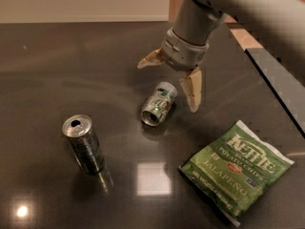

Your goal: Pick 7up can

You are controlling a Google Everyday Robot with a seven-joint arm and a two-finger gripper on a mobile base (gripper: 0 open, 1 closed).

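The 7up can (159,103) lies on its side on the dark table (57,56), its shiny metal end facing the front left. My gripper (169,84) hangs just above and behind the can. It is open: one tan finger (149,58) points left and the other (192,88) points down at the can's right side. Nothing is held.
A taller dark grey-blue can (83,143) with a silver top stands upright at the front left. A green Kettle jalapeño chips bag (236,168) lies flat at the front right. The table's right edge (274,87) runs diagonally behind the bag.
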